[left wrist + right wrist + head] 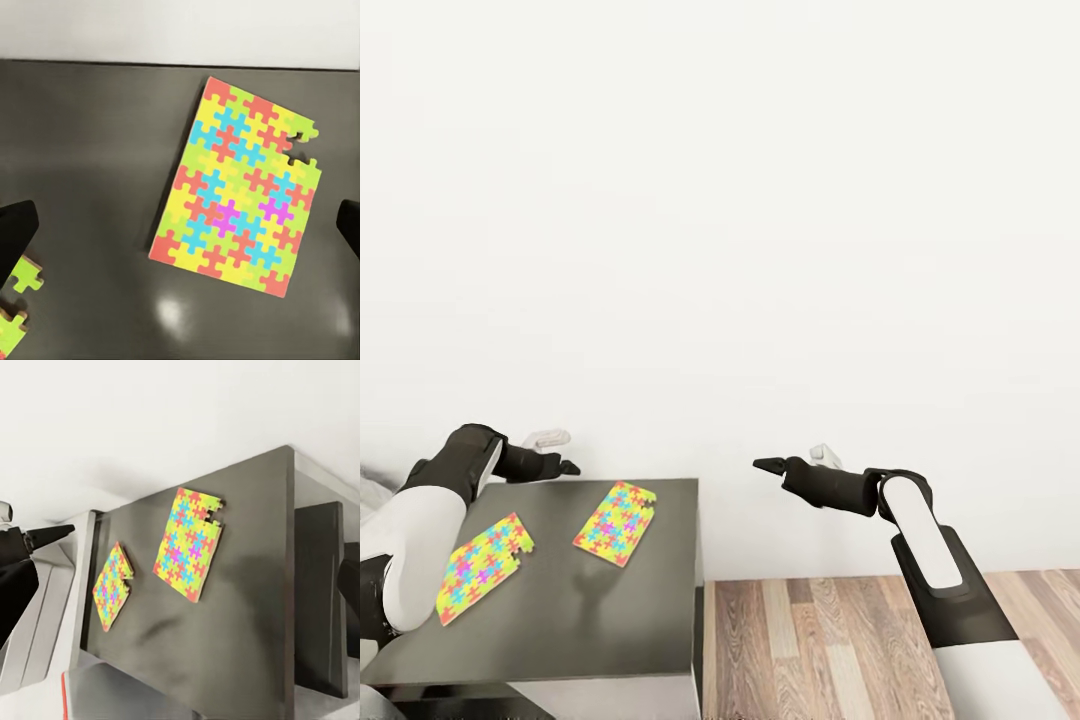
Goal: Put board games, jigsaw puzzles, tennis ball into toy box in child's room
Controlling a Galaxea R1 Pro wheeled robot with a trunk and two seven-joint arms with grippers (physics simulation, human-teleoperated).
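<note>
left gripper (563, 466) is up over the back edge of the dark table (610, 620), fingers spread wide, nothing between them. in the left wrist view a dark fingertip (16, 229) sits at one edge of the picture and its partner at the opposite edge, so the jaws are released, with bare tabletop and a puzzle between them far below.

right gripper (770, 465) hangs out past the table's end, over the wood floor (830, 640), pointing toward the table. whether those fingers are parted or closed, can't tell from here; the tip reads as a single dark point in the head view. nothing is in it.

now the puzzles. the far puzzle (617, 522) lies flat on the dark top, near the middle, tilted, notched corner toward the wall (760, 250). the left wrist camera looks straight down on it (240, 191), and the right wrist camera catches it from the side (187, 544). the near puzzle (482, 567) lies flat too, closer to the left arm's white forearm, well apart from the first, its notch facing the other sheet. a corner of it peeks in at the left wrist view (13, 315), and the right wrist view has it whole (112, 585).

both sheets are on the table, neither touched by a finger.
</note>
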